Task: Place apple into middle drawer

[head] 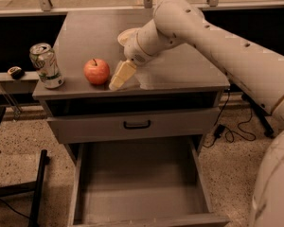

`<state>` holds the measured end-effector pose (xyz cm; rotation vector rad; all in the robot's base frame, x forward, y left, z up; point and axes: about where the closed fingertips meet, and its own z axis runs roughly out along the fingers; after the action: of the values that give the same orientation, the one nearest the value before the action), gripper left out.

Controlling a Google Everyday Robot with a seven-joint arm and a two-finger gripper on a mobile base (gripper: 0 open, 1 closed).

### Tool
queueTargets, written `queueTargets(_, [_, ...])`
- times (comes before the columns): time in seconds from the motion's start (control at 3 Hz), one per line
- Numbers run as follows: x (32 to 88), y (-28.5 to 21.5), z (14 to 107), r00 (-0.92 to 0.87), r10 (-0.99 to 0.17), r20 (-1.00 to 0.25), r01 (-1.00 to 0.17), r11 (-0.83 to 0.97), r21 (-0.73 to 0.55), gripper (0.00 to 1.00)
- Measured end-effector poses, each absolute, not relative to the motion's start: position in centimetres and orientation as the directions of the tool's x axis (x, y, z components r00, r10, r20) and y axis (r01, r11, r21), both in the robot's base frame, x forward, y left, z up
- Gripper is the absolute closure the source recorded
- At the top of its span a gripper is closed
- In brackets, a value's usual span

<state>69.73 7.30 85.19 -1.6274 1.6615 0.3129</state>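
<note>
The red-orange apple (96,71) stands near the front edge of the grey cabinet top (180,70), left of centre. My gripper (121,76) is low over the cabinet top, just to the right of the apple and very close to it, holding nothing that I can see. The arm reaches in from the right. Below, the middle drawer (139,174) is pulled wide open, and its flat grey floor is bare.
A drink can (46,65) stands at the front left corner of the top. A white bowl (125,34) is mostly hidden behind my arm. A grey drawer front with a black handle (137,125) sits above the open drawer. Cables (236,122) lie on the floor at right.
</note>
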Motion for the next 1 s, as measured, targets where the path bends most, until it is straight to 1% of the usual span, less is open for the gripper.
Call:
queueTargets(0.33, [69.6,7.2,84.9,0.109,-0.705,-0.701,-0.934,0.169,-0.315,0.00])
queueTargets(0.67, [68.5,8.1,85.9,0.127,-0.613,-0.780,-0.941,0.174,-0.290,0.00])
queueTargets(1.0, [67.2,10.5,86.3,0.132,-0.565,-0.815,-0.957,0.140,-0.252,0.00])
